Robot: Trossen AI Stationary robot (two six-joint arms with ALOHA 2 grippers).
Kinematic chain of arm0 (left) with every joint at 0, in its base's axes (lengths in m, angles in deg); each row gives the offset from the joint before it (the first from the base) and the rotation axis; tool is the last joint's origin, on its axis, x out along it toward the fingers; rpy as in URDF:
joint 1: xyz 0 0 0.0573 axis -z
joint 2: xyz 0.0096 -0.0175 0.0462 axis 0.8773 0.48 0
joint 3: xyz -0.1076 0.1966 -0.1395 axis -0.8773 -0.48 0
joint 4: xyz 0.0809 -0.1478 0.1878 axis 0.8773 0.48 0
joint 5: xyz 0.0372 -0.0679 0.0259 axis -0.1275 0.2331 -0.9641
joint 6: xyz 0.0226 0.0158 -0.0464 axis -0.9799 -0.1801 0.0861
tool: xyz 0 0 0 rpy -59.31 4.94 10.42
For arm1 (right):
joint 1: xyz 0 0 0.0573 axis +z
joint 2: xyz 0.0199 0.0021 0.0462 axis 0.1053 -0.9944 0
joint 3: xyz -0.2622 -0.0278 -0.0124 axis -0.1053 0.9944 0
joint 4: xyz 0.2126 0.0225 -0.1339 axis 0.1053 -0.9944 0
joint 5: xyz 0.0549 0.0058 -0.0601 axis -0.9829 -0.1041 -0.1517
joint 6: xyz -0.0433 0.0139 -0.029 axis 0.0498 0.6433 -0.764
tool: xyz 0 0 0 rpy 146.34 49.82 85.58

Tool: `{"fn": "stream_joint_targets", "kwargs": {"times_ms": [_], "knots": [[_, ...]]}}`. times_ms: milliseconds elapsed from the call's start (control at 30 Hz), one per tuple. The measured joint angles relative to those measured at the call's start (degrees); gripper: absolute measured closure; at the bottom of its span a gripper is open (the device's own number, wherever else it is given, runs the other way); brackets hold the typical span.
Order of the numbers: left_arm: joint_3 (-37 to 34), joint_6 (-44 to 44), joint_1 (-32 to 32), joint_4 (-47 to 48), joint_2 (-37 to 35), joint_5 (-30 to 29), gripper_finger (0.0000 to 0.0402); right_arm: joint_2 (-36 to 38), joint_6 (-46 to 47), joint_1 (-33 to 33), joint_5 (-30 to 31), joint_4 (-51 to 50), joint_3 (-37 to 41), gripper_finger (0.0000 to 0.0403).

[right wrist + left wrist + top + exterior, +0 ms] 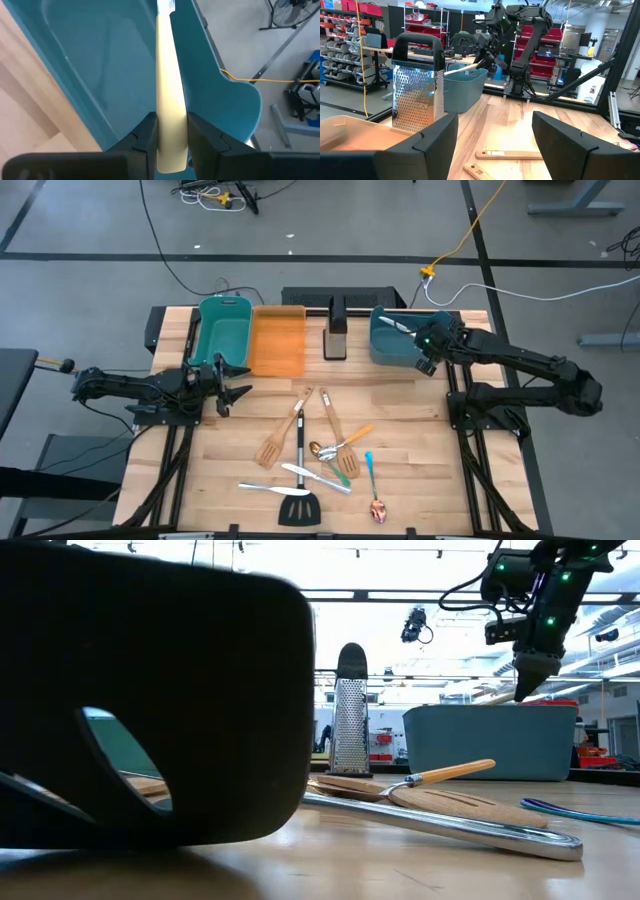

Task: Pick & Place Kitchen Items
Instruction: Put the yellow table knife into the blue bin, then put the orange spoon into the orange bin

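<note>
My right gripper (418,338) is over the blue bin (392,348) at the far right, shut on a pale cream-handled utensil (169,75). That utensil also shows in the left wrist view (462,68). My left gripper (238,385) is open and empty at the table's left, well above the top, in front of the teal bin (222,330). Loose on the table's near middle lie wooden spatulas (277,435), a black slotted turner (300,502), silver knives (315,478), a gold spoon (345,443) and a blue-handled spoon (371,480). My right gripper pinches the utensil's pale handle (170,117) between its two fingers, one on each side. The fingers come from the table's right, slanting down. The utensil runs on forward past the fingertips, and its far end (165,6) slopes down into the blue bin; whether it touches the bin I cannot tell.
An orange bin (278,340) stands between the teal bin and a steel box grater (335,332) at the far edge. Bare wood lies between the bins and the utensils. In the low view the turner's black blade (150,690) fills the near left.
</note>
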Motion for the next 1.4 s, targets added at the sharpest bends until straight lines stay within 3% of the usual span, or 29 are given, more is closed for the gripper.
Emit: {"fn": "stream_joint_targets", "kwargs": {"times_ms": [600, 933, 1167, 1400], "knots": [[0.0, 0.0, 0.0, 0.0, 0.0, 0.0, 0.0142, 0.0, -5.8, -6.3, -5.7, 2.5, 0.0, 0.0304], [0.0, 0.0, 0.0, 0.0, 0.0, 0.0, 0.0142, 0.0, -5.1, -6.8, -5.1, 2.5, 0.0, 0.0264], [0.0, 0.0, 0.0, 0.0, 0.0, 0.0, 0.0142, 0.0, -3.8, -6.8, -2.5, 3.4, 0.0, 0.0262], [0.0, 0.0, 0.0, 0.0, 0.0, 0.0, 0.0142, 0.0, -1.6, -5.1, -6.3, 5.3, 0.0, 0.0272]]}}
